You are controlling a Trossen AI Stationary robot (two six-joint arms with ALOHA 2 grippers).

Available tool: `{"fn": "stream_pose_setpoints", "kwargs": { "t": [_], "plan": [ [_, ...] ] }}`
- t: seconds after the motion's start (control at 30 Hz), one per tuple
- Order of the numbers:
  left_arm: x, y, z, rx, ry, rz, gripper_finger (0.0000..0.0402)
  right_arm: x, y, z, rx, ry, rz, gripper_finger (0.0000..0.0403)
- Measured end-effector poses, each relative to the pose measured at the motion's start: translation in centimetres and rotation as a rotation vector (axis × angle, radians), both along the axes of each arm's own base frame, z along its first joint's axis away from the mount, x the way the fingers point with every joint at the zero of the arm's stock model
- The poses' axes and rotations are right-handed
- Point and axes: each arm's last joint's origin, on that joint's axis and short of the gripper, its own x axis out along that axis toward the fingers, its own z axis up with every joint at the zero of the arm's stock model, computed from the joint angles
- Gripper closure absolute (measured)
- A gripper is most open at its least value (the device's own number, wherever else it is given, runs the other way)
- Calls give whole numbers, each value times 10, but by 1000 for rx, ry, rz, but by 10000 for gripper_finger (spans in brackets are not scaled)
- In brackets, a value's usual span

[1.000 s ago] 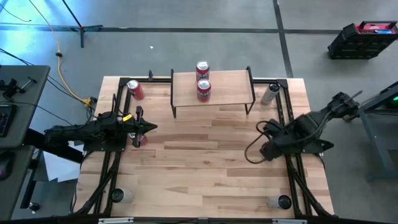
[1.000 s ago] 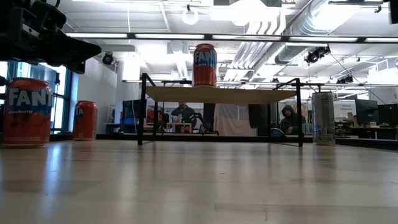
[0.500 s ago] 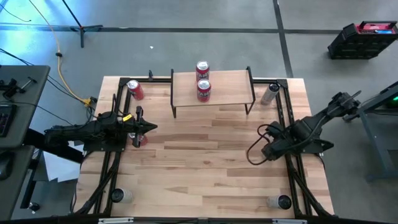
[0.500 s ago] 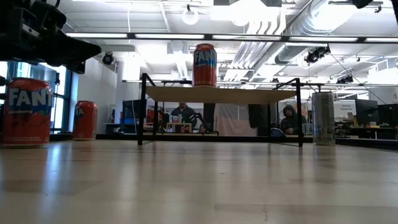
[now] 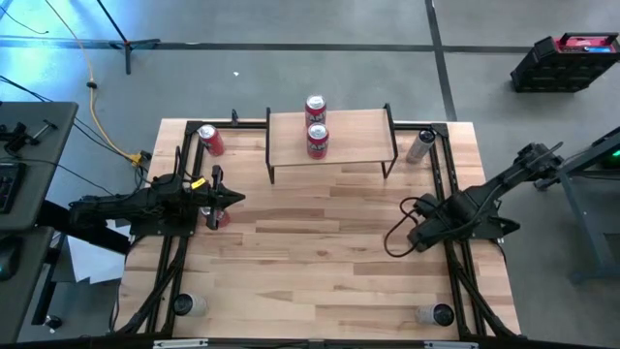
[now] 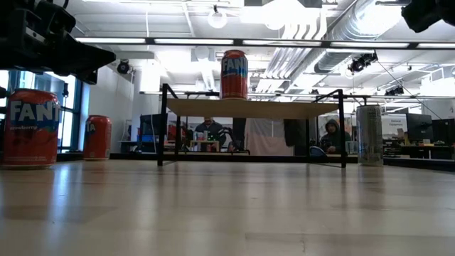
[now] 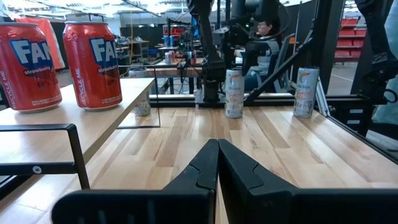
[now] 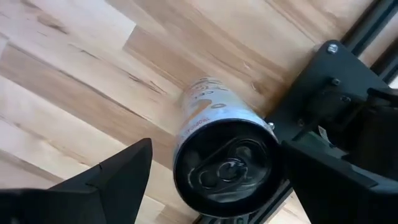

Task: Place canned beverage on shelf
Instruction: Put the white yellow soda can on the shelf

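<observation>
The shelf [image 5: 329, 136], a light plank on black legs at the table's far middle, carries two red cans [image 5: 317, 141] [image 5: 316, 107]. They also show in the left wrist view [image 7: 93, 65]. My left gripper [image 5: 239, 199] is shut and empty at the table's left, beside a red can [image 5: 222, 216] standing on the table. My right gripper [image 8: 211, 180] is open at the table's right. It looks down on the top of a pale upright can [image 8: 227, 162], with one finger on either side. I see no touch.
Another red can [image 5: 210, 141] stands at the far left and a silver can [image 5: 420, 145] at the far right. Two more cans stand at the near corners [image 5: 189, 305] [image 5: 434, 315]. Black frame rails [image 5: 441, 184] run along both table sides. A cable loop [image 5: 395, 236] hangs by my right arm.
My right arm has shifted a little toward the table's near edge, and part of it now shows in the low view's top right corner. My left arm and the cans have kept still.
</observation>
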Motion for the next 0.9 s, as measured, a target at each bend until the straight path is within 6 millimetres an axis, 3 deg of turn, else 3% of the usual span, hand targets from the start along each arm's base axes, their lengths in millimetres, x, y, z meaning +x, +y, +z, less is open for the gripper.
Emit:
{"fn": "stream_pose_setpoints", "kwargs": {
  "t": [0.33,0.63,0.9],
  "plan": [
    [0,0,0,0,0,0,398,2,-3,-14,40,42,-3,68],
    [0,0,0,0,0,0,398,5,-2,-14,60,12,40,161],
    [0,0,0,0,0,0,398,17,4,-10,111,-105,145,161]
  ]
}}
